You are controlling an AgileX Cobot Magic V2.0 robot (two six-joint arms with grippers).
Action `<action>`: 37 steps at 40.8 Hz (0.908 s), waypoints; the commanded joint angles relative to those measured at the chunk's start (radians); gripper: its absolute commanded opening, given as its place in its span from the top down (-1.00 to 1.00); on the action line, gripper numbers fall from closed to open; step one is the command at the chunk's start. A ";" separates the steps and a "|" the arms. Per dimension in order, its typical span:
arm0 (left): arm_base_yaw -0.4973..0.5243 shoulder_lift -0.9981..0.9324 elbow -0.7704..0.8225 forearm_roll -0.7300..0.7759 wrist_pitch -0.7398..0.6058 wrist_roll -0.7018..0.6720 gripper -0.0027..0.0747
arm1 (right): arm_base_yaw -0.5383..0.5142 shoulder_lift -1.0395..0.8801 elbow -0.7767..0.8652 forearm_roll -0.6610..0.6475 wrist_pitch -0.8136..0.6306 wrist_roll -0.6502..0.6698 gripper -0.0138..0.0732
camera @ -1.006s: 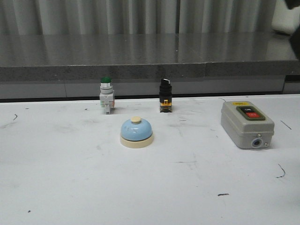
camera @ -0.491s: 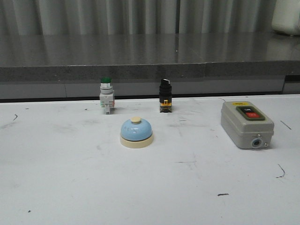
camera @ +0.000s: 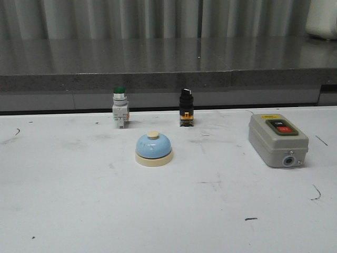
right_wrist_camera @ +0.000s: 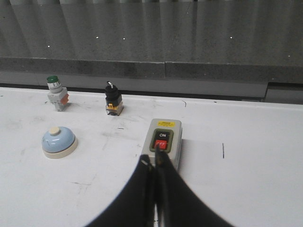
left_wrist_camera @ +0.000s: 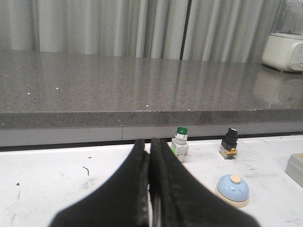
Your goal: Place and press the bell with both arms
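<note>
on my white table [camera: 79,211], a green-capped pushbutton [camera: 119,106] stood upper left of centre in the front view, a black selector switch [camera: 185,107] stood upper centre, well apart. a grey switch box [camera: 277,139] lay at right. a grey stone counter [camera: 158,60] ran behind, curtain [camera: 131,18] above.

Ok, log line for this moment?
bell: upright on table | left gripper: shut, empty | right gripper: shut, empty | press: done

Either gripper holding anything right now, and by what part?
Nothing is held. The left gripper and right gripper are both shut and empty; the bell sits on the table.
</note>
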 commanded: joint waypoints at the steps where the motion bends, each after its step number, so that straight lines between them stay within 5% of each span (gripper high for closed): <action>1: 0.002 0.003 -0.025 -0.011 -0.075 -0.009 0.98 | -0.008 0.007 -0.026 -0.004 -0.076 -0.003 0.84; 18: 0.018 -0.017 0.031 -0.011 -0.083 -0.009 0.98 | -0.008 0.007 -0.026 -0.004 -0.075 -0.003 0.84; 37: 0.231 -0.017 0.310 -0.032 -0.286 -0.009 0.98 | -0.008 0.007 -0.026 -0.004 -0.075 -0.003 0.84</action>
